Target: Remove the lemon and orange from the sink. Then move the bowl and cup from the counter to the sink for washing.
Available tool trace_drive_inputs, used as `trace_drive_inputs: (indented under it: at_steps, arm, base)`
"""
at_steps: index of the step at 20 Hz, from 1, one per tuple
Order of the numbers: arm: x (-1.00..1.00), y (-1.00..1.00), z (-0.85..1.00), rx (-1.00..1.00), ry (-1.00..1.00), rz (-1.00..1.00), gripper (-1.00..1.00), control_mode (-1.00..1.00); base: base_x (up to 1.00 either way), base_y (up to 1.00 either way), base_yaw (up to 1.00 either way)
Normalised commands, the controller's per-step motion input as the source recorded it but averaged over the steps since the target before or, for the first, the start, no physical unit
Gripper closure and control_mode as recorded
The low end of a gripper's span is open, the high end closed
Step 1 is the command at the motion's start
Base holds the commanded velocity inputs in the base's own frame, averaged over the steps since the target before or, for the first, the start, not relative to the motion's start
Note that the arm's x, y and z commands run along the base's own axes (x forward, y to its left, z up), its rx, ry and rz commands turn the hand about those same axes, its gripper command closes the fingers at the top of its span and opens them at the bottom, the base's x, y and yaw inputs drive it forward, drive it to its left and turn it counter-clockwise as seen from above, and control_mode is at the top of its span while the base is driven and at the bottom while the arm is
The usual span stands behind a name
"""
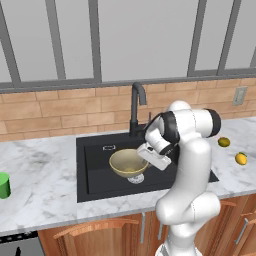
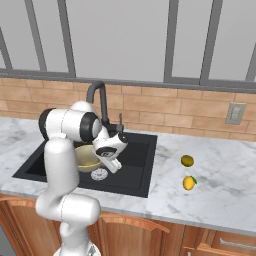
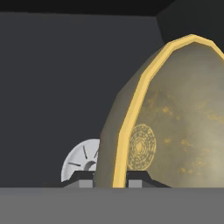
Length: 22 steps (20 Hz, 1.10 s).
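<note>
Left base view: the wide golden-tan bowl with a pale yellow rim (image 1: 128,164) held over the large black rectangular sink (image 1: 95,170), just above the round silver drain (image 1: 136,178), below the tall black curved faucet (image 1: 137,107). Gripper (image 1: 146,159) at the bowl's right rim, fingertips hard to make out behind the white hand. Bright yellow oval lemon (image 1: 241,158) and duller dark orange (image 1: 224,142) already out on the marble counter (image 1: 40,170), right of the sink. Small green cup (image 1: 4,185) far left of the sink, cut off by the picture edge. Step in hand, by judgement: bowl going into the sink.

Right base view: bowl (image 2: 87,160) mostly hidden behind the arm; gripper itself visible there.

Hand view: narrow gap between the two dark fingertips (image 3: 92,177), closed on the rim of the bowl (image 3: 175,118); drain (image 3: 83,164) half covered behind it.

Next, probably: lower, release, then fetch the cup.
</note>
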Motion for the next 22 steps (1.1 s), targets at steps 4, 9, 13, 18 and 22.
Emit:
trace_drive_inputs:
  at_steps: [4,9,13,18,22]
  arm:
    - [0.07,0.02,-0.21,0.00,-0.02,0.04,1.00,-1.00]
    - [0.07,0.01,-0.20,0.00,-0.04,0.04,1.00,-1.00]
    - [0.06,0.02,-0.21,0.00,-0.04,0.03,1.00,-1.00]
    - [0.06,0.02,-0.23,0.00,-0.02,0.03,1.00,-1.00]
    - [0.07,0.04,-0.22,0.00,0.00,0.03,1.00,-1.00]
  base:
    - [0.00,0.00,0.00]
    - [0.00,0.00,0.00]
    - [0.00,0.00,0.00]
    - [0.00,0.00,0.00]
    - [0.00,0.00,0.00]
